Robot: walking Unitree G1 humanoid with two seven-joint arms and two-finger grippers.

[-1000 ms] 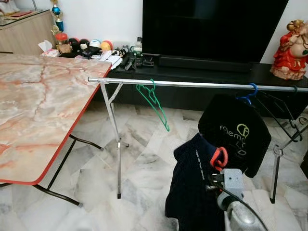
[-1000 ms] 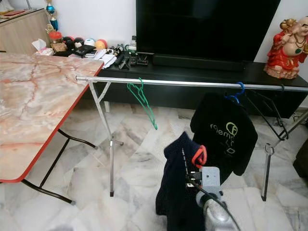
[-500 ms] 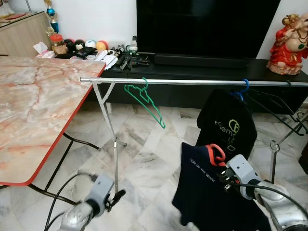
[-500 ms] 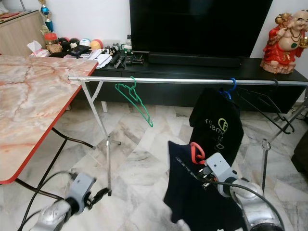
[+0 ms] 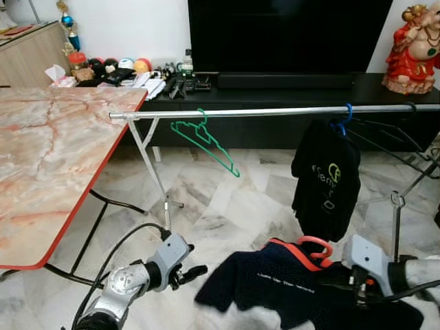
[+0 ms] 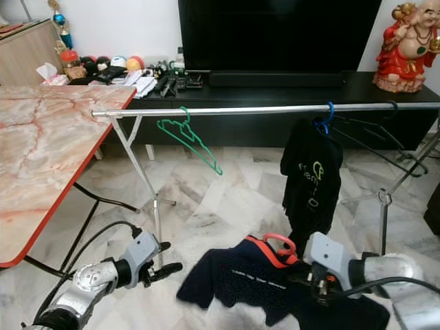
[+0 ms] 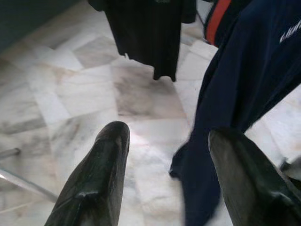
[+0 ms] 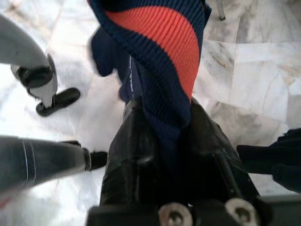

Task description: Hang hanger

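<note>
**Carrying the dressed hanger, rail not yet reached**

Left eye view: the right gripper (image 5: 328,276), lower right, holds the navy shirt (image 5: 275,282) on its red hanger (image 5: 313,245) low above the floor. The hanging step lies ahead; the next move calls for the left gripper to take hold of the shirt's free side, the rail (image 5: 275,111) crossing mid-frame. Open rail lies between the green hanger (image 5: 206,137) and the black shirt (image 5: 326,179). The tabletop (image 5: 55,165) edge bounds the left.

Left wrist view: the left gripper (image 7: 167,174) has its fingers (image 7: 101,179) spread apart, empty, near the navy cloth.

Right wrist view: fingers (image 8: 131,155) are clenched on the shirt's red-lined collar.
</note>
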